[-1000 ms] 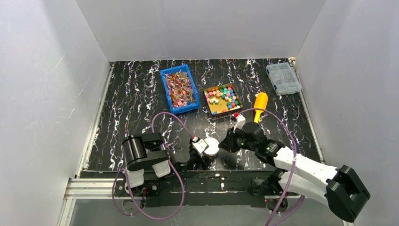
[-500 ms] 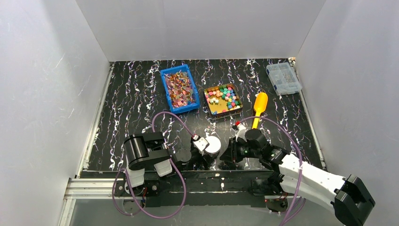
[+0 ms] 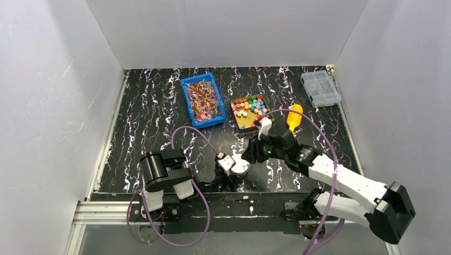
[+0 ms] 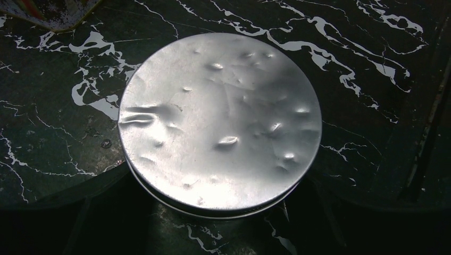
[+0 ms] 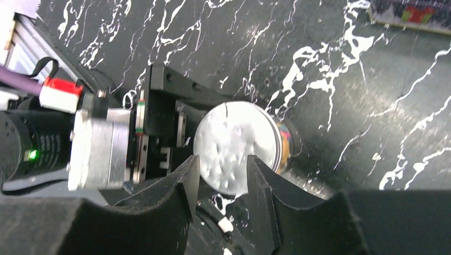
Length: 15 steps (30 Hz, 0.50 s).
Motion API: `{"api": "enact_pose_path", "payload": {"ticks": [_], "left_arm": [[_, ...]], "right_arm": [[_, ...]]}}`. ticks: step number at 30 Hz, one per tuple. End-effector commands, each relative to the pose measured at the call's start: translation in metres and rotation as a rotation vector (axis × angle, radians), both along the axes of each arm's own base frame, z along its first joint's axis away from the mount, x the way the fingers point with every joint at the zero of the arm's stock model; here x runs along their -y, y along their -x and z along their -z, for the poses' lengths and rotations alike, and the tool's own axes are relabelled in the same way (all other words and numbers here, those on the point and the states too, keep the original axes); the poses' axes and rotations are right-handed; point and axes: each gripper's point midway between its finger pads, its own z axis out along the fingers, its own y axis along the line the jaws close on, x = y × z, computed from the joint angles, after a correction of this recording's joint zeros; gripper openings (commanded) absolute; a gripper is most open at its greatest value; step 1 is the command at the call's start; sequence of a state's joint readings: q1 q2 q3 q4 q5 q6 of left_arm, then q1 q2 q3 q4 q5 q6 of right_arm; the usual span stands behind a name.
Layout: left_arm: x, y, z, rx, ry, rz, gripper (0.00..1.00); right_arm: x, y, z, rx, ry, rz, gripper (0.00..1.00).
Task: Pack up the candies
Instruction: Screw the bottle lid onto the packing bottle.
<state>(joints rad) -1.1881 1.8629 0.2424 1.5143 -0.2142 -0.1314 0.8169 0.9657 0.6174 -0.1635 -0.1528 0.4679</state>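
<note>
Closing the filled tin [image 3: 240, 166] is judged to be the step in hand; its dented lid [image 4: 220, 122] is set on and other candies [image 3: 254, 109] lie in the brown tray [image 3: 245, 124] at upper centre; the lid should be pressed down squarely across its full width while the body is braced; the left gripper [image 5: 181, 130] is clamped wide on the tin's sides at lower centre; the right gripper [image 5: 222, 164] is held tilted just over the lid, jaws partly parted and empty; its arm is stretched from lower right toward centre.
</note>
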Motion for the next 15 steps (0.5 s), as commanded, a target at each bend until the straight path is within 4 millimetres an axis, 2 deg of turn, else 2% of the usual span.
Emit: {"api": "enact_pose_path", "payload": {"ticks": [1, 8, 15], "left_arm": [[-0.02, 0.016, 0.032, -0.077, -0.113, 0.031, 0.47], [-0.019, 0.02, 0.031, -0.092, -0.104, 0.046, 0.45], [-0.024, 0.022, 0.035, -0.096, -0.117, 0.041, 0.45]], "right_arm": [[-0.013, -0.023, -0.011, 0.09, 0.052, -0.032, 0.45], [-0.025, -0.045, 0.007, 0.092, 0.105, -0.054, 0.42], [-0.025, -0.047, 0.025, 0.058, 0.114, -0.071, 0.4]]}}
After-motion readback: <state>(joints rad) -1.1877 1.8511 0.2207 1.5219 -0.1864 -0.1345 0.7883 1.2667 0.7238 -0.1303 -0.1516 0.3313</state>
